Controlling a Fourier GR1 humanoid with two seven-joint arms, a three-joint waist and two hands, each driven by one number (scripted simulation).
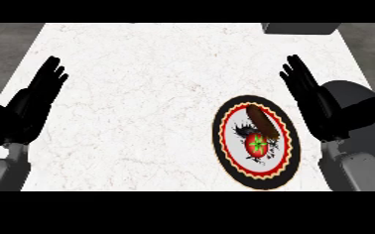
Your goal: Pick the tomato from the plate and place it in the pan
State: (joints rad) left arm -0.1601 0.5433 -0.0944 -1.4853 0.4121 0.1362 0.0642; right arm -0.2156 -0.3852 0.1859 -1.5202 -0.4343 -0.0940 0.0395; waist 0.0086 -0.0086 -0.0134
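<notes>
While both hands' fingers are held straight and released, the tomato is seen on the plate, just left of the right hand.

No legible text, label, brand, number or sign appears on any surface in the head view; the plate carries only a patterned rim and a dark central motif, which form no readable characters.

Single head view, steeply down onto counter
</notes>
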